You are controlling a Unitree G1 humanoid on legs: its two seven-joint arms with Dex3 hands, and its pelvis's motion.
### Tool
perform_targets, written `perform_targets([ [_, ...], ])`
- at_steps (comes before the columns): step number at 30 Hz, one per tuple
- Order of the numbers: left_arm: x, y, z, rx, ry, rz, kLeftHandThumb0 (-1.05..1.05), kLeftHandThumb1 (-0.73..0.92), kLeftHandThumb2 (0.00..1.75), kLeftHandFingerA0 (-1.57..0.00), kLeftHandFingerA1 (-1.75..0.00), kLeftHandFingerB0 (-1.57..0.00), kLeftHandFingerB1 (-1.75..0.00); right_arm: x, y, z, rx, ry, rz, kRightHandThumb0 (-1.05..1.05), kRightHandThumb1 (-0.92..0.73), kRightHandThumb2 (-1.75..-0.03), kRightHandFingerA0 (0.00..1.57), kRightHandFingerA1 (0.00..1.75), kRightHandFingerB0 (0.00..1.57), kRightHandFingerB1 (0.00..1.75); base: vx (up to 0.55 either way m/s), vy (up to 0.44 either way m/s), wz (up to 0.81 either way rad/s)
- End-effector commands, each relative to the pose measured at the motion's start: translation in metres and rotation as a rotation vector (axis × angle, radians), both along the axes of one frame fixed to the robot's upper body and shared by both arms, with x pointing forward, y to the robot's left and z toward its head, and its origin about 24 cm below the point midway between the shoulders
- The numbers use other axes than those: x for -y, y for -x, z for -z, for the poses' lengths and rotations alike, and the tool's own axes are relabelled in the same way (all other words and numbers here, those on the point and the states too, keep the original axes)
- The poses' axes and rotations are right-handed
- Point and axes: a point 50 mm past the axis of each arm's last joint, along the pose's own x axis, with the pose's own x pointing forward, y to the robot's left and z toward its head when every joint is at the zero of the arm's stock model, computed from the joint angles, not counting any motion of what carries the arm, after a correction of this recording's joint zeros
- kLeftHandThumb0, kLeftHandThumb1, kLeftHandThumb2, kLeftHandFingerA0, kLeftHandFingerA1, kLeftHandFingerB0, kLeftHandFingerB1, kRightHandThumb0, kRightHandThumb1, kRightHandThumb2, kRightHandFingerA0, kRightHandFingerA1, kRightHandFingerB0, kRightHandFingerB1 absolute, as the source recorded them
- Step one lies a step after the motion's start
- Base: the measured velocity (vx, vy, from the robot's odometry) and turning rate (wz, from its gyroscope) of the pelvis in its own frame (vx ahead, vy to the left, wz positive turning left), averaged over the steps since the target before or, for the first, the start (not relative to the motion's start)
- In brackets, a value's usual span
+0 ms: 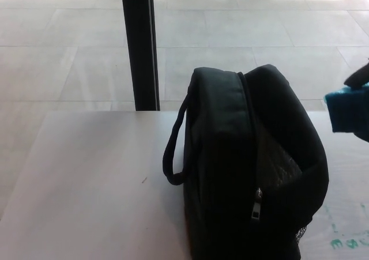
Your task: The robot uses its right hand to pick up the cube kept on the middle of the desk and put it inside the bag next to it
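While the right hand [362, 75] grips the blue cube [347, 108] aloft beside the black bag [253, 168], it should carry it over the open mouth before releasing, clearing the rim.

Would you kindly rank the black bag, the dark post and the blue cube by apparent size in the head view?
1. black bag, largest by far.
2. dark post.
3. blue cube, smallest, though cut off at the picture's edge.
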Motion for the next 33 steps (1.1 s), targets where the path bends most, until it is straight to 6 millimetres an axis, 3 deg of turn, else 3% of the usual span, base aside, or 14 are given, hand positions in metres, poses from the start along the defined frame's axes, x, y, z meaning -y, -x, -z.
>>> perform_targets([
  [1,-0.007,0.004,-0.004,-0.010,-0.014,-0.007,-0.62,0.52,0.92,-0.31,-0.62,-0.19,-0.51,-0.022,0.004,-0.027,0.093,-0.033,-0.103,-0.13,-0.48,-1.18,0.89,1.75,0.69,1.51,0.00,0.000,0.00],
  [2,-0.007,0.005,-0.004,-0.015,-0.016,-0.002,-0.64,0.53,0.92,-0.30,-0.61,-0.19,-0.51,-0.029,0.007,-0.032,0.129,-0.038,-0.137,-0.24,-0.50,-1.15,1.17,1.38,0.94,1.23,0.00,0.000,0.00],
  [4,-0.007,0.005,-0.003,-0.020,-0.021,-0.001,-0.57,0.72,0.61,-0.31,-0.53,-0.29,-0.42,-0.036,0.009,-0.037,0.143,-0.033,-0.163,-0.16,-0.49,-1.20,0.87,1.75,0.75,1.55,0.00,0.000,0.00],
  [6,-0.007,0.005,-0.003,-0.018,-0.043,0.026,-0.61,0.55,0.94,-0.34,-0.62,-0.20,-0.51,-0.046,0.013,-0.046,0.188,0.013,-0.188,-0.22,-0.48,-1.16,1.22,1.42,0.98,1.28,0.00,0.000,0.00],
  [9,-0.007,0.006,-0.004,-0.021,-0.075,0.059,-0.62,0.56,0.96,-0.35,-0.62,-0.19,-0.50,-0.056,0.019,-0.059,0.258,0.099,-0.211,-0.17,-0.52,-1.11,0.92,1.75,0.73,1.64,0.00,0.000,0.00],
  [15,-0.008,0.007,-0.003,-0.033,-0.064,0.022,-0.66,0.57,0.93,-0.32,-0.60,-0.22,-0.50,-0.067,0.028,-0.077,0.322,0.187,-0.253,-0.18,-0.54,-1.07,0.91,1.73,0.78,1.52,0.00,0.000,0.00],
  [17,-0.007,0.007,-0.003,-0.029,-0.046,0.024,-0.66,0.56,0.93,-0.31,-0.60,-0.21,-0.51,-0.072,0.032,-0.079,0.328,0.232,-0.258,-0.28,-0.52,-1.11,1.19,1.36,0.95,1.21,0.00,0.000,0.00],
  [18,-0.008,0.007,-0.003,-0.027,-0.042,0.020,-0.58,0.73,0.61,-0.31,-0.54,-0.29,-0.42,-0.075,0.033,-0.079,0.333,0.240,-0.267,-0.29,-0.51,-1.11,1.19,1.36,0.96,1.22,0.00,0.000,0.00],
  [19,-0.008,0.007,-0.003,-0.027,-0.034,0.008,-0.64,0.54,0.92,-0.31,-0.61,-0.20,-0.51,-0.078,0.035,-0.077,0.343,0.249,-0.289,-0.22,-0.54,-1.04,0.89,1.75,0.74,1.55,0.00,0.000,0.00],
  [22,-0.008,0.007,-0.002,-0.025,-0.015,-0.019,-0.58,0.70,0.60,-0.30,-0.54,-0.29,-0.43,-0.089,0.037,-0.066,0.328,0.338,-0.349,-0.25,-0.57,-0.86,0.86,1.75,0.66,1.62,0.00,0.000,0.00],
  [25,-0.006,0.007,-0.003,-0.022,-0.046,0.031,-0.69,0.55,0.93,-0.33,-0.61,-0.21,-0.51,-0.093,0.037,-0.056,0.293,0.400,-0.386,-0.23,-0.55,-0.89,1.12,1.69,0.76,1.43,0.00,0.000,0.00],
  [29,-0.007,0.007,-0.004,-0.023,-0.039,0.019,-0.66,0.55,0.93,-0.31,-0.61,-0.20,-0.51,-0.096,0.037,-0.043,0.235,0.414,-0.411,-0.22,-0.54,-0.78,0.89,1.75,0.75,1.53,0.00,0.000,0.00],
  [32,-0.007,0.007,-0.003,-0.034,-0.076,0.054,-0.64,0.56,0.96,-0.35,-0.62,-0.20,-0.50,-0.093,0.034,-0.028,0.159,0.445,-0.414,-0.29,-0.61,-0.66,0.88,1.73,0.86,1.08,0.00,0.000,0.00],
  [33,-0.008,0.007,-0.003,-0.030,-0.065,0.034,-0.64,0.56,0.94,-0.34,-0.61,-0.21,-0.51,-0.091,0.032,-0.022,0.147,0.460,-0.410,-0.34,-0.47,-0.93,1.20,1.33,0.89,1.04,0.00,0.000,0.00],
])
